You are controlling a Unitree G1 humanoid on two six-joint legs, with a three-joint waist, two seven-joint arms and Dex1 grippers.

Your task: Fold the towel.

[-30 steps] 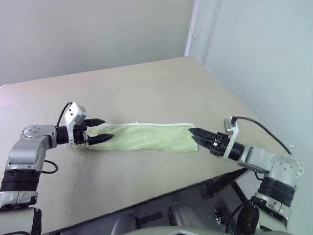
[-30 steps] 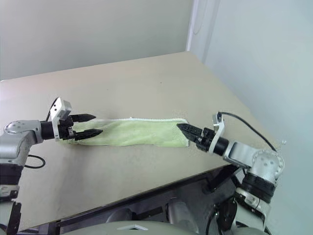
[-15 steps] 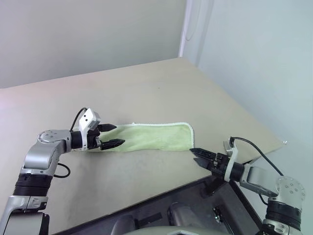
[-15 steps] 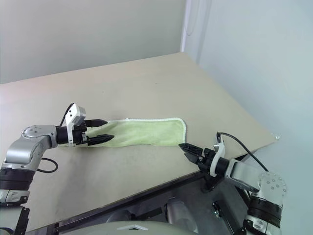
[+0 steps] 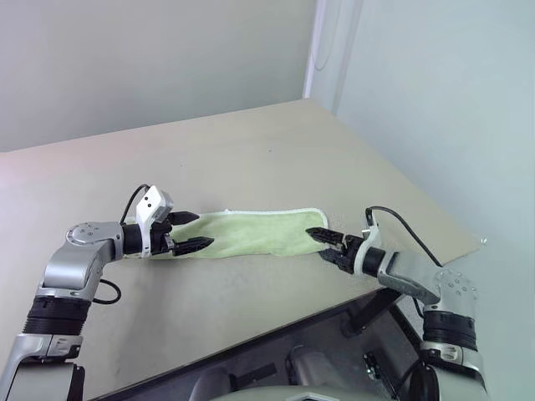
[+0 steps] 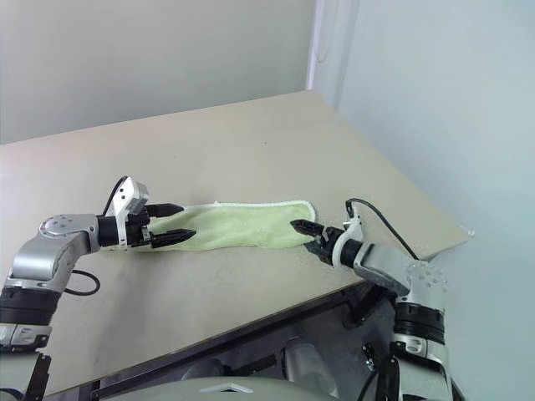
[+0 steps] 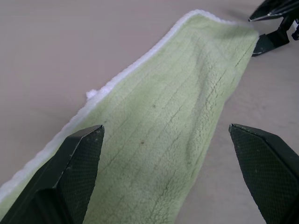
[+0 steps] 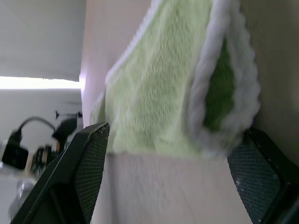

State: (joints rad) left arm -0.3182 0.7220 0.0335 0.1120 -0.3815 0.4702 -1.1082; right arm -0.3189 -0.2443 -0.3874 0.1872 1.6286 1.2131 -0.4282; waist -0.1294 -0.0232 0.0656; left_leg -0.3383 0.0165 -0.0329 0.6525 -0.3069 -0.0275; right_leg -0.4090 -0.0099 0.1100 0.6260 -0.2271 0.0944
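Mostly bare, the beige table gives wide room beyond the towel toward the far wall, and a narrower bare strip between the towel and the table's near edge. The towel lies flat on the table, closer to that near edge than to the far one, stretched long between the two grippers. The table's right corner juts out well past the towel's right end.

At the towel's left end the left gripper has its two black fingers spread apart, one over the cloth's far hem and one over its near edge, with nothing pinched between them. In the left wrist view the cloth runs away between the wide-set fingers. At the towel's right end the right gripper points into the hem with its fingers parted, straddling that end without clamping it; whether the tips touch the cloth I cannot tell.

The towel is pale lime-green terry, long and narrow, with a thin whitish hem along its far side and around the right end. In the right wrist view that end looks doubled over, showing darker green inside the curled white hem.
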